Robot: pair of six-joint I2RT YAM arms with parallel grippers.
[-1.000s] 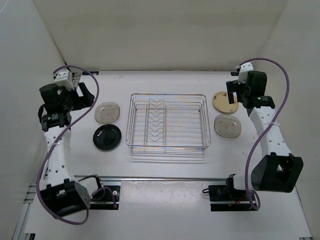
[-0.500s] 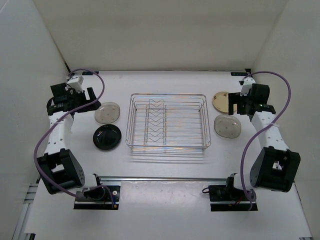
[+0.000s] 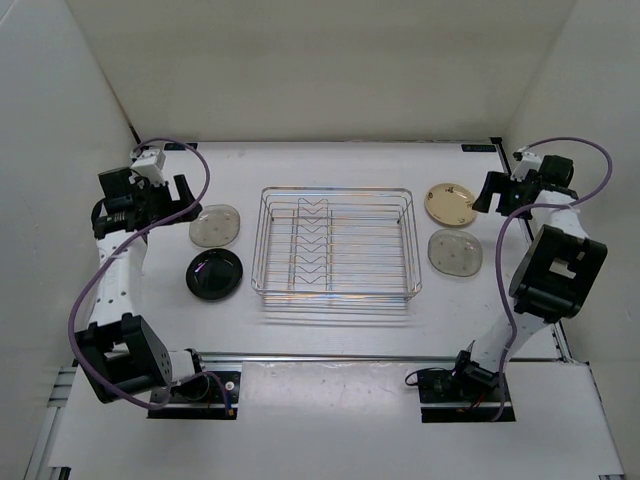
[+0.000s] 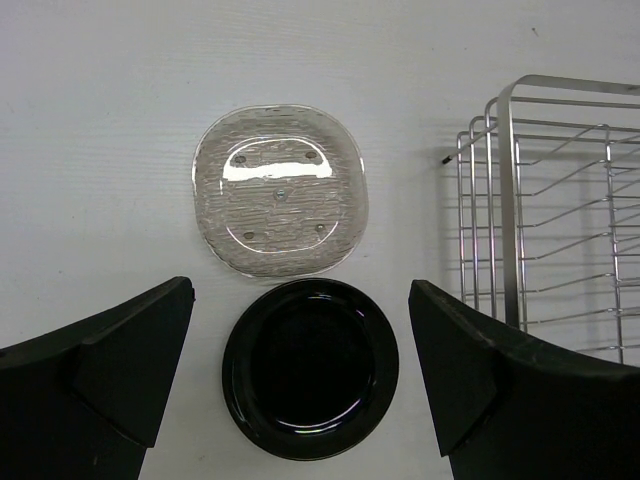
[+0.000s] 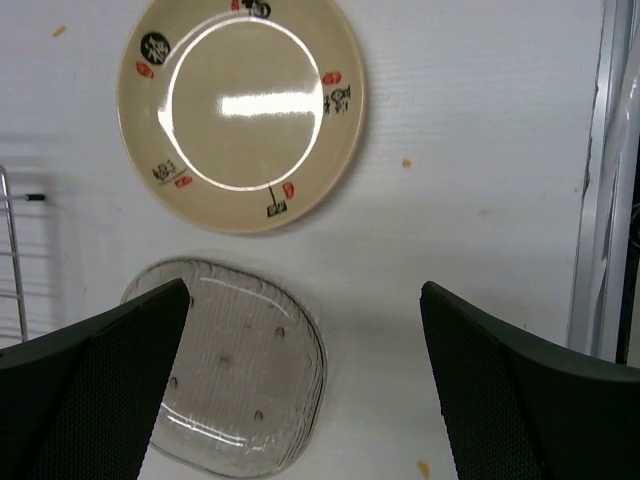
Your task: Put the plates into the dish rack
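Observation:
The chrome wire dish rack [image 3: 335, 189] stands mid-table with nothing in it. Left of it lie a smoky-grey plate [image 3: 215, 225] and a glossy black plate [image 3: 214, 273]. To its right rest a tan plate [image 3: 451, 204] and another smoky-grey plate [image 3: 455, 252]. My left gripper [image 3: 178, 200] hovers open left of the grey plate. The left wrist view has the grey plate [image 4: 280, 190] and black plate [image 4: 310, 367] below open jaws [image 4: 300, 300]. Open as well, my right gripper [image 3: 487, 192] hangs right of the tan plate [image 5: 240, 110], with the grey plate [image 5: 235, 370] under its left finger.
White walls close in the table on three sides. The rack's corner [image 4: 505, 200] shows at the right of the left wrist view. A metal rail [image 5: 598, 170] runs along the table's right edge, and the arm bases sit on a rail [image 3: 330, 357] at the near edge.
The right arm has lowered its gripper just to the right of the tan plate. The left arm has lowered a little while its gripper stayed near the grey plate. No plate has moved.

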